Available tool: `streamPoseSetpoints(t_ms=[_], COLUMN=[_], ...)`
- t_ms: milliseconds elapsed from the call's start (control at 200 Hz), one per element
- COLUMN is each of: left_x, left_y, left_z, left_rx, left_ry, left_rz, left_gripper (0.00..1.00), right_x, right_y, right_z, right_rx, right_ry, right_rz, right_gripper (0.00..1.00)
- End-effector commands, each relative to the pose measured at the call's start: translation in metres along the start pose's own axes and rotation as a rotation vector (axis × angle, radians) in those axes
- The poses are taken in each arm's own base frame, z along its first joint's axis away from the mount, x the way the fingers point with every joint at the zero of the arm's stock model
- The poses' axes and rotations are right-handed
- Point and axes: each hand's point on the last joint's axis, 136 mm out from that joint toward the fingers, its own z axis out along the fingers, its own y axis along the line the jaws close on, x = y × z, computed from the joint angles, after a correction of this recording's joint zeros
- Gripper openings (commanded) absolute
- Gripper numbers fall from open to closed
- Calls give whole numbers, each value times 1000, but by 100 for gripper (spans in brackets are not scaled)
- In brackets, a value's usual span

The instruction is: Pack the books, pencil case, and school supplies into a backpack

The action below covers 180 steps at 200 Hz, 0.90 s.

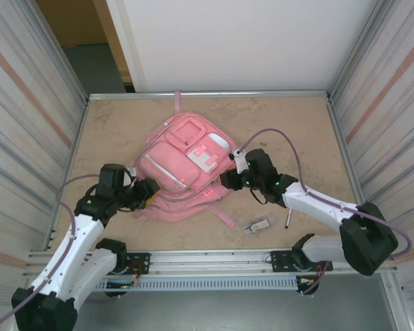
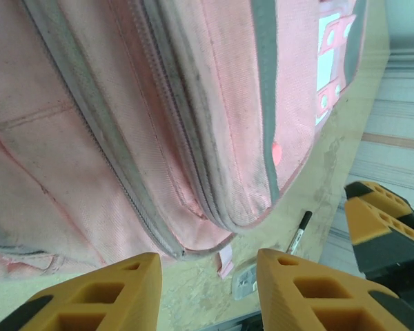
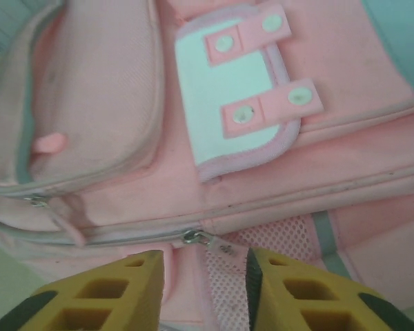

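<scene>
The pink backpack (image 1: 186, 165) lies flat in the middle of the table, front pockets up. My left gripper (image 1: 150, 191) sits at its near left corner, open, with nothing between the fingers (image 2: 208, 265). My right gripper (image 1: 229, 181) is at the backpack's right side, open. Its fingers straddle a metal zipper pull (image 3: 200, 238) and a pink mesh side pocket (image 3: 228, 289) without pinching them. The white pen with a black cap (image 1: 288, 218) and the small clear-and-grey item (image 1: 257, 225) lie on the table near the front right. The books and pencil case are out of view.
Ribbed metal walls enclose the table (image 1: 297, 131) left and right, and a slotted rail (image 1: 214, 261) runs along the near edge. A pink strap (image 1: 224, 219) trails from the backpack toward the rail. Bare tabletop lies behind and to the right of the backpack.
</scene>
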Motion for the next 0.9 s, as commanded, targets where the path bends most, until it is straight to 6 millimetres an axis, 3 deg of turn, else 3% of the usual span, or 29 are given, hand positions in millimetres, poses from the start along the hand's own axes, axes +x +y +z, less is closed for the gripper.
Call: streamPoseSetpoints(t_ms=[0,45,60,70,90,286,411,516,596,717,897], left_x=[-5,-9,-10,-10,-12,-45,-58,-66,-70,-71,-63], left_y=[-1,-1,-2,-2,-2,3,8,8,3,-6,-8], left_z=[-11,-11,-11,-10,-8,9,20,27,28,26,7], left_rx=[-40,-55,-58,-60,-66,-127,-136,-125,-111,-92,-128], left_ry=[-37,-46,-47,-47,-49,-76,-75,-85,-85,-81,-71], left_rz=[-2,3,4,5,6,6,-6,-26,-24,-22,-35], left_gripper=[40,41,42,42,43,47,48,48,47,47,47], right_x=[-19,-26,-29,-30,-34,-61,-59,-48,-35,-11,4], right_y=[-2,-5,-6,-7,-8,-18,-32,6,28,38,49], right_z=[-17,-21,-23,-24,-26,-42,-47,-35,-23,-6,10], right_rx=[67,110,125,136,155,269,295,0,-80,-55,-99], right_ry=[-5,-8,-13,-18,-29,-178,-157,-80,26,139,204], right_rz=[-20,-14,-14,-16,-24,-91,75,62,20,-101,-157], right_gripper=[51,67,79,95,100,99,99,99,97,90,79])
